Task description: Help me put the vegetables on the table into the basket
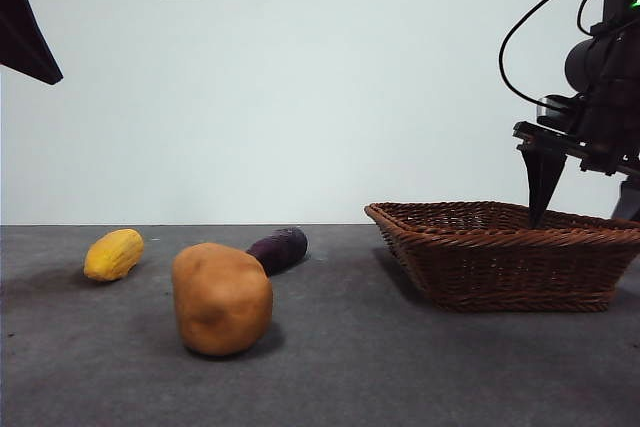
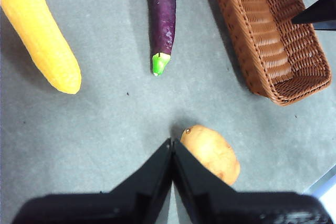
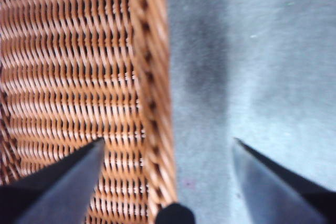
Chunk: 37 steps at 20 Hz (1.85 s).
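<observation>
The right claw (image 3: 168, 150) hovers wide open and empty astride the rim of the wicker basket (image 1: 505, 267), one jaw over the weave, one over the bench (image 1: 400, 367). The left claw (image 2: 172, 142) hangs pinched shut, empty, high to the left of the potato (image 2: 212, 153). The yellow vegetable (image 1: 113, 254) and purple eggplant (image 1: 279, 248) lie on the bench, apart from the basket.

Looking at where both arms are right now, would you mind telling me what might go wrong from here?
1. The open right hand straddles the braided rim of the reddish-brown woven wicker basket; closing or lowering could snag or shift it.
2. All three vegetables lie on the grey table; the rounded orange-brown potato might roll when gripped.
3. The shut left hand hangs high to the left of that potato and must open first.
</observation>
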### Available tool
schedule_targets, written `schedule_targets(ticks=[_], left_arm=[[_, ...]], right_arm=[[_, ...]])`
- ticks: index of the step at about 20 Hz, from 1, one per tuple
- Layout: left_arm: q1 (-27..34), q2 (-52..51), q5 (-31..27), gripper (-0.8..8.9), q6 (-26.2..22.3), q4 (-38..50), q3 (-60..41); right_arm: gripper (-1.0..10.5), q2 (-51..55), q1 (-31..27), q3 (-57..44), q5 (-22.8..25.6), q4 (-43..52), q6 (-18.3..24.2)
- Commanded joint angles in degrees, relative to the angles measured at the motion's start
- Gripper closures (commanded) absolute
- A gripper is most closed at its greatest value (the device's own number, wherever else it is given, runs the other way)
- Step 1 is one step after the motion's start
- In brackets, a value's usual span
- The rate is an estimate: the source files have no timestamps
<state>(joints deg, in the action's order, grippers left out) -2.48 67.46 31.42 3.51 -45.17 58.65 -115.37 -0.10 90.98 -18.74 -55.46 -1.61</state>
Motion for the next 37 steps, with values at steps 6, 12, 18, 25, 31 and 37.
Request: schedule_targets(ticks=[6, 12, 18, 25, 31, 37], left_arm=[[-0.2, 0.6, -0.1, 8.17, -1.0, 0.0, 0.0], [-0.2, 7.3, -9.3, 7.22, 0.8, -0.7, 2.1], [-0.2, 27.1, -15.5, 3.51, 0.9, -4.9, 17.7], [-1.8, 45.1, -26.6, 2.79, 1.0, -6.7, 33.5], [-5.3, 52.8, -30.2, 2.84, 1.0, -7.4, 39.6], [-7.0, 55.5, -32.3, 3.42, 2.4, -6.3, 39.7]], right_arm=[[9.6, -1.8, 1.6, 0.2, 0.0, -0.3, 2.7], [9.6, -1.5, 1.1, 0.2, 0.7, -4.5, 2.9], [9.6, 4.4, 1.2, 0.2, 0.7, -6.2, 3.4], [9.6, 18.0, 1.2, 0.2, 0.7, -7.9, 3.3], [9.6, 26.7, 1.2, 0.2, 0.7, -10.7, 3.5], [9.6, 31.3, 1.2, 0.2, 0.7, -13.1, 4.7]])
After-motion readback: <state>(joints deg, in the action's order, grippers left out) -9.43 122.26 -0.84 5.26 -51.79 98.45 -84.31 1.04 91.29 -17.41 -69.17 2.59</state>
